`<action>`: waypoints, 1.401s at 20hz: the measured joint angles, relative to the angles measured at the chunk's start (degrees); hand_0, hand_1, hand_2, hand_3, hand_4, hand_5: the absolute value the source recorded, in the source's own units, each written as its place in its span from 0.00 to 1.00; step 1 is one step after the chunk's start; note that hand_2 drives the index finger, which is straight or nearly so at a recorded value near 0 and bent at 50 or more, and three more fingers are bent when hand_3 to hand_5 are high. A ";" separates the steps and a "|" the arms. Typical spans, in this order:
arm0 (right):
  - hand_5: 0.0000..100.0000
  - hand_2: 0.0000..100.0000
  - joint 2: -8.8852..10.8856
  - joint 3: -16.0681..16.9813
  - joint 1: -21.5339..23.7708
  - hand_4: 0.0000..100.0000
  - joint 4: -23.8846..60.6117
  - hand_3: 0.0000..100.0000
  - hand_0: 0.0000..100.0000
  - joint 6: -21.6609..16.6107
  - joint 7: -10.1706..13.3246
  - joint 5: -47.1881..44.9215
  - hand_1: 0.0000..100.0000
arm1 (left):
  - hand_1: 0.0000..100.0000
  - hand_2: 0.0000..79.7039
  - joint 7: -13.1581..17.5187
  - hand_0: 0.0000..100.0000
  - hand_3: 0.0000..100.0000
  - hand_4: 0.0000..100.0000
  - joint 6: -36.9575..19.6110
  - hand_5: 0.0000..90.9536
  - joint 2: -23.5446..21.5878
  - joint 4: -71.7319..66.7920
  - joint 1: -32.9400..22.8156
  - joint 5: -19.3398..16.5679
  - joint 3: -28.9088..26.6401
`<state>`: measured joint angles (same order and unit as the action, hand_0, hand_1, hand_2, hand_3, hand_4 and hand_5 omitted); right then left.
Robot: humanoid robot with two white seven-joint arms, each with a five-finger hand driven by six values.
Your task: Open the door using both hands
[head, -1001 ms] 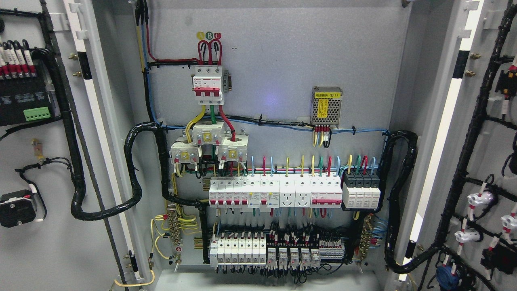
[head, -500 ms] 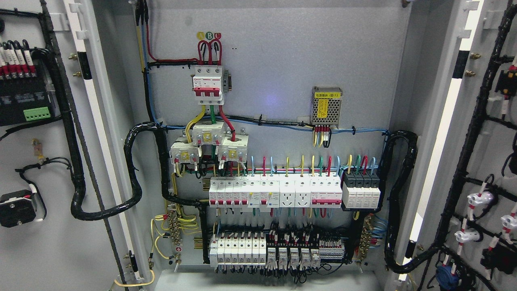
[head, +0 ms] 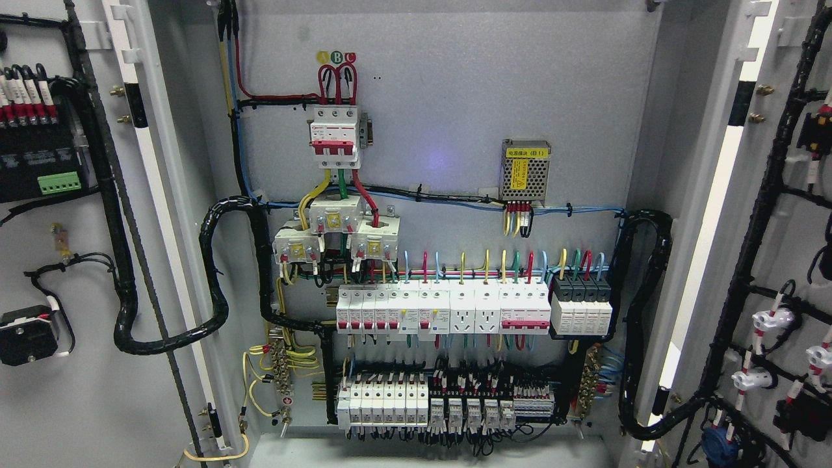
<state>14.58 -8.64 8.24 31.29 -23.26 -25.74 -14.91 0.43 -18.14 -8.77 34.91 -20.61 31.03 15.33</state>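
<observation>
Nothing can be seen to have moved since the earlier frames: the cabinet, its wiring and both doors sit exactly where they were a second ago. Neither of the robot's hands is shown in the head view, so the state of their fingers cannot be told.

Both doors are swung fully open. At the picture's left, the grey metal left door (head: 71, 396) is turned outward, its inner face carrying a black terminal block with a green connector (head: 39, 156) and a thick black corrugated cable loom (head: 214, 286) that loops across into the cabinet. At the picture's right, the grey metal right door (head: 790, 253) is likewise folded back, with black cable runs and small white-and-red fittings fixed to its inner face.

Between the doors the grey back panel of the cabinet (head: 455, 97) is exposed. High on it a white three-pole breaker with red bars (head: 335, 136) is mounted, fed by red wires from above. To its right, apart from it, a small perforated metal power supply with a yellow label (head: 526, 170) is fixed. Lower down, a row of white breakers and sockets (head: 442, 312) is seen, with a second white row (head: 383, 403) beneath it.
</observation>
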 measured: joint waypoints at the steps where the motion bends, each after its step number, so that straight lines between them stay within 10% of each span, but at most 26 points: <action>1: 0.00 0.00 -0.37 -0.01 -0.66 0.00 -1.97 0.00 0.00 0.73 0.23 1.05 0.00 | 0.00 0.00 0.00 0.00 0.00 0.00 0.06 0.00 0.57 -1.70 0.54 -0.31 0.09; 28: 0.00 0.00 -5.42 0.11 -3.55 0.00 -21.67 0.00 0.00 19.62 9.10 14.75 0.00 | 0.00 0.00 -0.02 0.00 0.00 0.00 11.14 0.00 8.65 -25.79 11.80 -4.01 0.43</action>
<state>9.16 -8.53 4.70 9.62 -3.65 -16.64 -0.16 0.41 -7.00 -0.12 9.12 -8.81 27.02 15.76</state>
